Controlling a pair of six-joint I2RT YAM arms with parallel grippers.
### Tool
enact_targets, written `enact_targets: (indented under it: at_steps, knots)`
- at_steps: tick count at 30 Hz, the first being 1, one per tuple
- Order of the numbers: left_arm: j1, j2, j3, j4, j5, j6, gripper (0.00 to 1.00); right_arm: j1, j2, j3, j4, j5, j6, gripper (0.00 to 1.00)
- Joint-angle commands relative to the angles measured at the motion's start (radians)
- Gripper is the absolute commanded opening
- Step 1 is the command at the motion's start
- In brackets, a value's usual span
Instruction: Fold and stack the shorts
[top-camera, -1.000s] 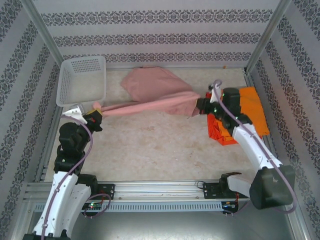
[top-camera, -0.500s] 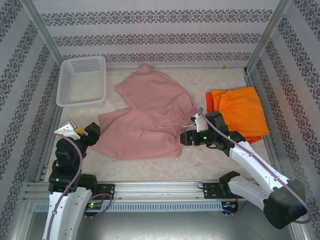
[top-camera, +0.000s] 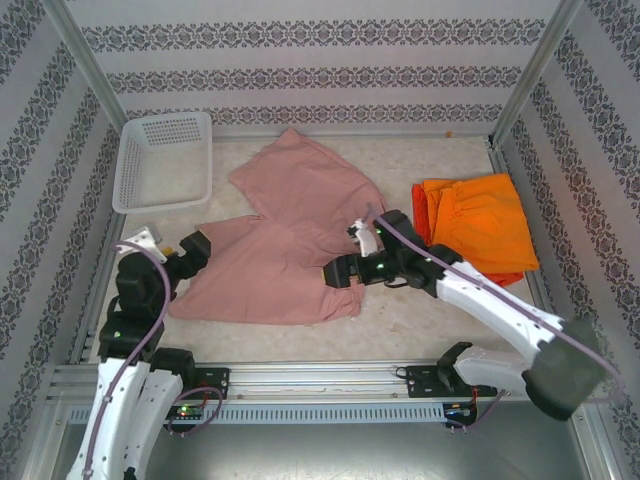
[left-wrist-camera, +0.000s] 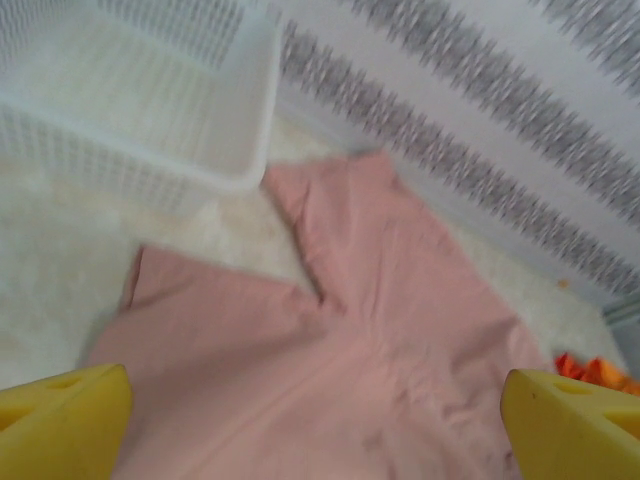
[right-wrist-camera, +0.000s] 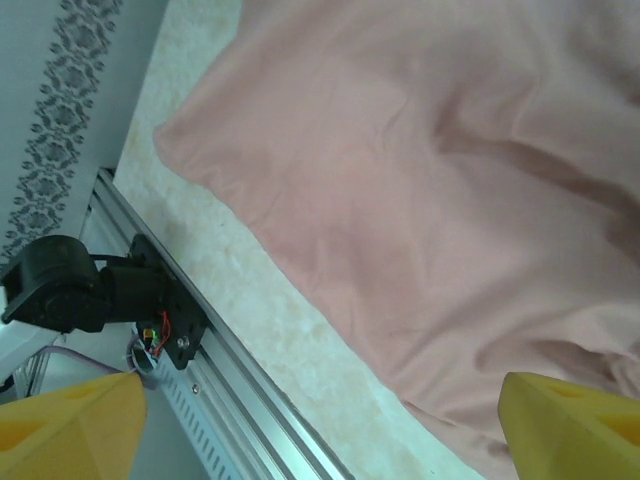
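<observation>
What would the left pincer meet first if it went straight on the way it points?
Probably the pink shorts, lying spread just ahead of the open left pincer; depth is hard to judge.

- Just a red strip of the red-orange shorts (top-camera: 421, 212) shows; we find the rest buried under the bright orange shorts (top-camera: 478, 225).
- The right arm (top-camera: 480, 300) hides part of the dusty pink shorts (top-camera: 290, 240).
- Our left wrist view blurs the white mesh basket (left-wrist-camera: 150, 110) and crops it top and left.
- The yellow fingertips (left-wrist-camera: 60, 430) are cropped at the bottom.
</observation>
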Motion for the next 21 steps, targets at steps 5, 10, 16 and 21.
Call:
enact_targets:
  at_steps: [5, 10, 16, 21]
  knots:
    - [0.006, 0.038, -0.081, 0.147, 0.040, -0.042, 0.98, 0.090, 0.234, -0.008, 0.070, 0.061, 0.121, 0.89]
    - [0.006, 0.056, -0.095, 0.169, 0.021, -0.025, 1.00, 0.092, 0.332, -0.036, 0.018, 0.139, 0.087, 0.88]
    - [0.006, 0.094, -0.111, 0.209, 0.028, -0.031, 1.00, 0.034, 0.342, -0.092, -0.062, 0.190, 0.046, 0.87]
    - [0.006, 0.145, -0.140, 0.265, 0.078, -0.071, 1.00, 0.022, 0.298, -0.070, -0.248, 0.278, -0.032, 0.87]
